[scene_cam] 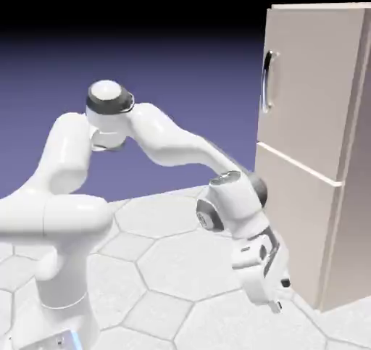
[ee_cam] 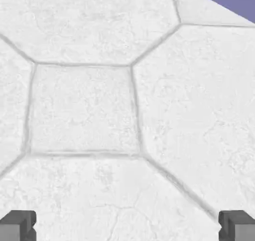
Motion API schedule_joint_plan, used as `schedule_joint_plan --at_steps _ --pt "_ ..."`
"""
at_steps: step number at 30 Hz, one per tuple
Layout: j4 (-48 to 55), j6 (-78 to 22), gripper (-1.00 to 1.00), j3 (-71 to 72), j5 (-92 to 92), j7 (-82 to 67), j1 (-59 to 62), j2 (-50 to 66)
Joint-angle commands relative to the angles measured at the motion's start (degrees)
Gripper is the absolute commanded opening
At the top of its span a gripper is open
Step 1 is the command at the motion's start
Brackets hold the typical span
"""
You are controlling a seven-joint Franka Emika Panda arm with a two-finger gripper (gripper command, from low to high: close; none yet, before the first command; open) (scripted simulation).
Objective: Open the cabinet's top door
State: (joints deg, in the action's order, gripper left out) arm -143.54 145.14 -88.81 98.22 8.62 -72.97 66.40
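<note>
The tall beige cabinet [scene_cam: 319, 153] stands at the exterior view's right. Its top door [scene_cam: 308, 80] is shut and carries a long curved silver handle [scene_cam: 268, 80] near its left edge. My gripper [scene_cam: 279, 296] hangs low beside the cabinet's lower panel, far below the handle, pointing down at the table. In the hand view the gripper [ee_cam: 127, 225] is open, its two grey fingertips [ee_cam: 18, 225] wide apart at the bottom corners with only white tiled table between them. The cabinet is out of the hand view.
The white hexagon-tiled table [scene_cam: 174, 269] spreads under the arm. A lower beige door panel [scene_cam: 297, 218] sits under the top door, right next to my hand. Blue-violet backdrop shows behind.
</note>
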Motion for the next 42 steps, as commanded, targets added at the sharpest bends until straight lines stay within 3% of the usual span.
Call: schedule_joint_plan --at_steps 1,17,23,24,30,33,42 --pt "0.4 -0.6 0.0 -1.9 2.1 -0.7 -1.5 2.1" --pt "6.1 -10.1 0.0 -31.0 34.3 -11.8 -25.2 34.6" --pt "13.8 -10.4 0.0 -30.0 38.1 -10.4 -16.8 34.6" --pt "13.8 -10.4 -1.0 -30.0 38.1 -10.4 -16.8 34.6" --pt "4.6 -21.5 -1.0 -32.5 43.3 -19.6 -21.5 33.5" --pt "4.6 -18.6 -1.0 -31.8 42.3 -25.3 -25.3 27.3" --pt "-7.9 -40.5 -1.0 -40.2 41.3 -37.3 -29.7 21.7"
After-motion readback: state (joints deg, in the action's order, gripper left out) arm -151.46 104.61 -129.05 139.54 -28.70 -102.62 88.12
